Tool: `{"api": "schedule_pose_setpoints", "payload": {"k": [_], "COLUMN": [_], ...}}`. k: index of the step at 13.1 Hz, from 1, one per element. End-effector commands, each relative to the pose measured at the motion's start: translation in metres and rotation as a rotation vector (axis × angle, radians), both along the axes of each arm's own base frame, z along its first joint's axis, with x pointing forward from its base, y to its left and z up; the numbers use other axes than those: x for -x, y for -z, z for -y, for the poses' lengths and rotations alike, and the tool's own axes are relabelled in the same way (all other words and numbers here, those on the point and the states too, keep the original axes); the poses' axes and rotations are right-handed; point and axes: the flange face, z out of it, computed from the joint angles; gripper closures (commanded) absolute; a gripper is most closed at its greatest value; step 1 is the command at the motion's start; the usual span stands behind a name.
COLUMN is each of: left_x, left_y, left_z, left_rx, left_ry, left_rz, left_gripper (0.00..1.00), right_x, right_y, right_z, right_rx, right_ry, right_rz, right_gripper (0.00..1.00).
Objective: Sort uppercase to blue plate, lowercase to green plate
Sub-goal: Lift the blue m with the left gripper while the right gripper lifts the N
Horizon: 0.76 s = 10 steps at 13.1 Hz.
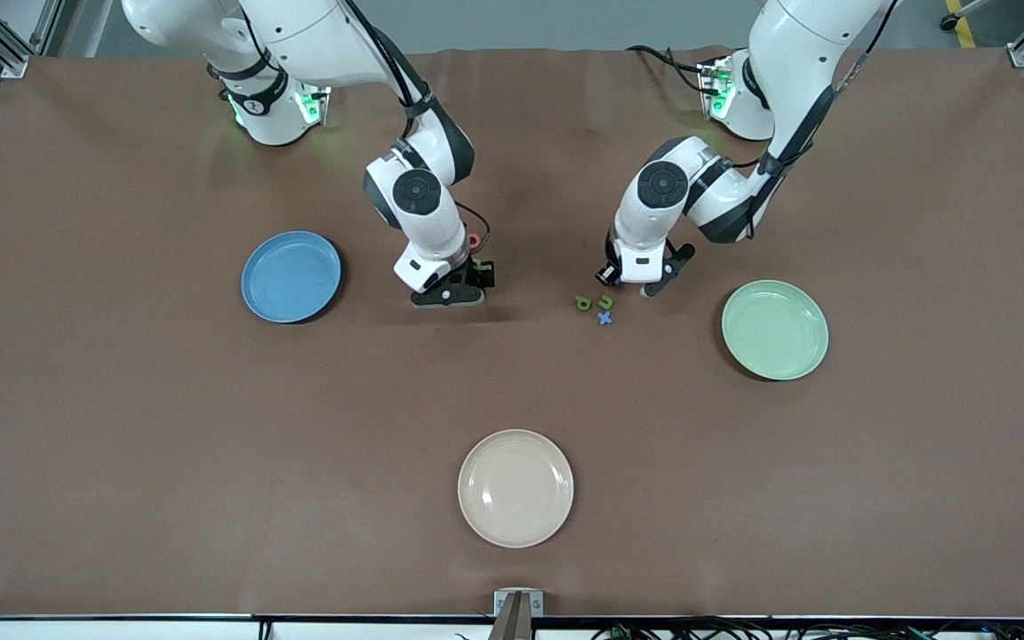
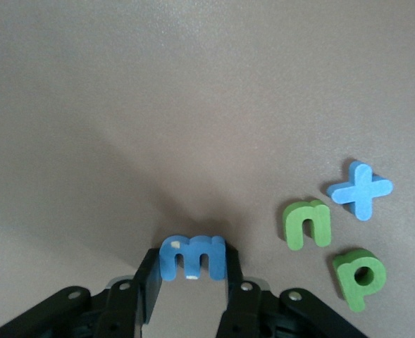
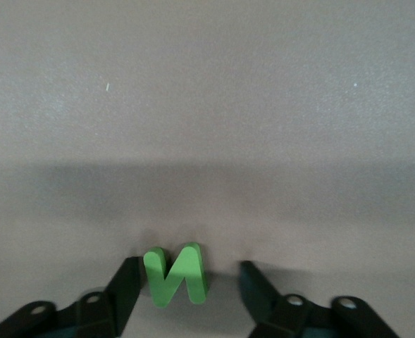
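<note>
In the upper middle of the front view we see the left gripper [image 1: 629, 284] down at the table, its two fingers pressed against both sides of the blue m [image 2: 193, 258]. The green n [image 2: 308, 224], green p [image 2: 360, 276] and blue x [image 2: 360, 190] lie just beside it. The right gripper [image 1: 448, 298] is also low, jaws apart around the green N [image 3: 177, 276], one finger touching it and the other clear. The blue plate [image 1: 291, 276] and green plate [image 1: 774, 330] sit mid-frame toward each arm's own end, with the cream plate [image 1: 516, 488] at lower centre.
</note>
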Motion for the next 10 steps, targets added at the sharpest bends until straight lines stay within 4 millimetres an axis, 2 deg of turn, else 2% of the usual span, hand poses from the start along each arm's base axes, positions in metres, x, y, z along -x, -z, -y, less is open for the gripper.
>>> {"api": "schedule_pose_setpoints", "payload": {"k": [1,2,4,5,6,7,8,10], "left_x": [0.001,-0.003,-0.012,-0.017,-0.024,-0.032,-0.038,-0.048], "left_y": [0.003,-0.004,-0.024,-0.037,-0.052,-0.062,-0.069,-0.074], "left_z": [-0.004,-0.006,-0.011,-0.018,-0.028,-0.040,-0.051,-0.071], "left_rx": [-0.007,-0.007,-0.018,-0.043,-0.073,-0.087,-0.094,-0.098], "left_ry": [-0.006,-0.011,-0.009,0.007,0.061,0.107,0.139,0.177], "left_rz": [0.006,0.020,0.050,0.056,0.058,0.055,0.057,0.061], "left_gripper": [0.79,0.82,0.82,0.82,0.82,0.82,0.82,0.83], "right_x": [0.000,-0.001,-0.003,-0.006,-0.010,-0.016,-0.022,-0.036], "right_y": [0.005,0.005,0.005,0.003,0.000,-0.013,-0.026,-0.054], "right_z": [-0.002,-0.001,0.003,0.006,0.012,0.020,0.029,0.060], "right_rx": [0.007,0.009,0.014,0.018,0.029,0.041,0.050,0.083], "right_ry": [0.015,0.011,0.016,0.023,0.027,0.032,0.015,-0.035], "right_rz": [0.001,0.001,-0.005,-0.011,-0.029,-0.052,-0.076,-0.141], "right_gripper": [0.68,0.69,0.95,0.99,1.00,1.00,1.00,1.00]}}
